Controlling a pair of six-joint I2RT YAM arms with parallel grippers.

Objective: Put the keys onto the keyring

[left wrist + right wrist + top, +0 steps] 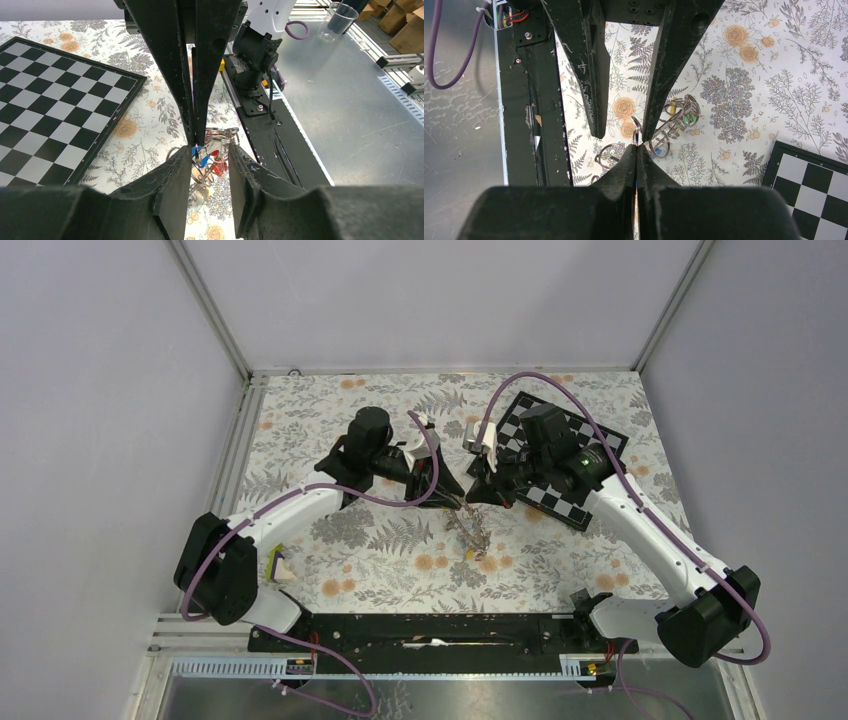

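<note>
Nearest the left wrist camera, my left gripper (210, 149) fills the bottom of the view, its jaws standing apart with a clear gap between them. Through that gap I see the keys (215, 166), blue and red heads among them, hanging in a tangle well above the floral tablecloth (150, 125) just under my fingertips. Grey wire loops of the keyring (681, 107) sit in the same tangle, touching the keys. My right gripper (636, 149) comes in from the opposite side, jaws pressed together, its tip pointing into the left one's gap above the bunch. Whether a thin wire is pinched there I cannot tell. The chequered board (556, 502) lies flat under my right arm, apart from the keys.
</note>
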